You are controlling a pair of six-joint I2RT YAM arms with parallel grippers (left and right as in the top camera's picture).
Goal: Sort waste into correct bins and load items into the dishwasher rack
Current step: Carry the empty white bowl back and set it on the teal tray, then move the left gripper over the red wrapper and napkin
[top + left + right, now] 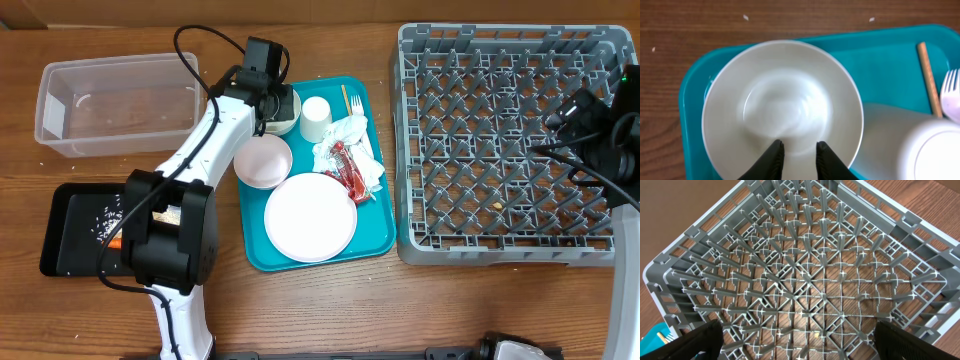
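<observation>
The flat teal serving tray (378, 235) lies mid-table and serves as the reference. In its far left corner sits a small round white bowl (782, 105), and the left end effector (797, 159) hovers right above it, its two black fingers (774, 161) a narrow gap apart with nothing between them. Just right of that bowl on the tray stands a small white cup (316, 118). Right of the cup lie a pale slim fork (952, 95) and a thin brown stick (930, 75).

A second small white bowl (263, 160) sits at the tray's left edge, and a round white plate (310, 216) fills its near half. Crumpled white paper napkins (352, 140) with a red snack wrapper (350, 172) on top lie along the tray's right side.

Left of the tray on the wooden table (300, 310) are a clear plastic rectangular tub (115, 105) on the far side and a shallow black rectangular tray (70, 230) on the near side, holding beige-white food crumbs (105, 215) and an orange carrot (117, 243).

Right of the tray stands the large square grey plastic rack (510, 140). The right end effector (805, 347) hangs over it, fingers spread wide and holding nothing.
</observation>
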